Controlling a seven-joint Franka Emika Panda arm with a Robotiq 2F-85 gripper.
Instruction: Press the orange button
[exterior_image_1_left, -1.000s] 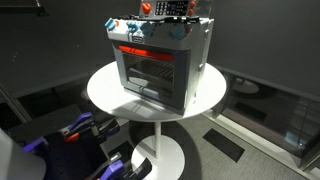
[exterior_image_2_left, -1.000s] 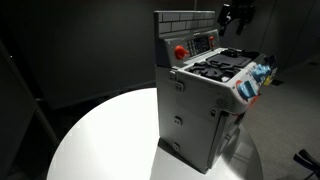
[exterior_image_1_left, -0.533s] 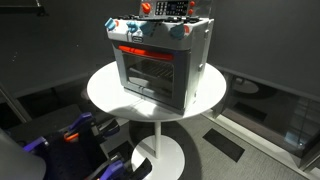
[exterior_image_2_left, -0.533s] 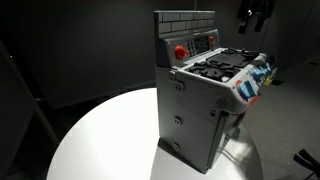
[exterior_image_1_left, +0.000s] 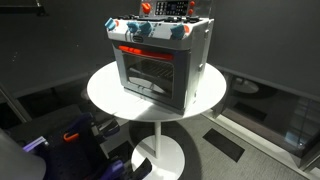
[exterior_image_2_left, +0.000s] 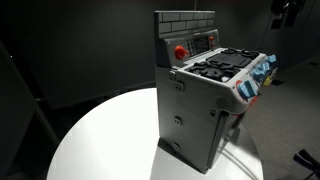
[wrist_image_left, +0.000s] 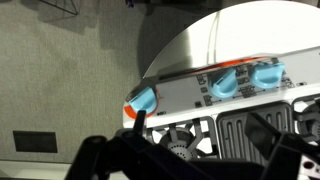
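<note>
A grey toy stove (exterior_image_1_left: 160, 62) (exterior_image_2_left: 205, 105) stands on a round white table (exterior_image_1_left: 105, 88) (exterior_image_2_left: 100, 135). The orange-red button (exterior_image_2_left: 180, 51) sits on the stove's upright back panel, left of a small control plate; it also shows in an exterior view (exterior_image_1_left: 147, 8). My gripper (exterior_image_2_left: 284, 11) is high at the top right, well away from the stove and the button. In the wrist view the dark fingers (wrist_image_left: 200, 130) are spread apart and empty, above the burners (wrist_image_left: 170, 140) and the blue knobs (wrist_image_left: 235, 82). The button is out of the wrist view.
The table stands on a single white pedestal (exterior_image_1_left: 160, 150). Dark equipment with blue and orange parts (exterior_image_1_left: 75, 135) lies low at the front left. Dark walls surround the table.
In an exterior view my gripper has moved right and up, from just right of the top of the stove's back panel to the frame's top right corner. The stove has not moved.
</note>
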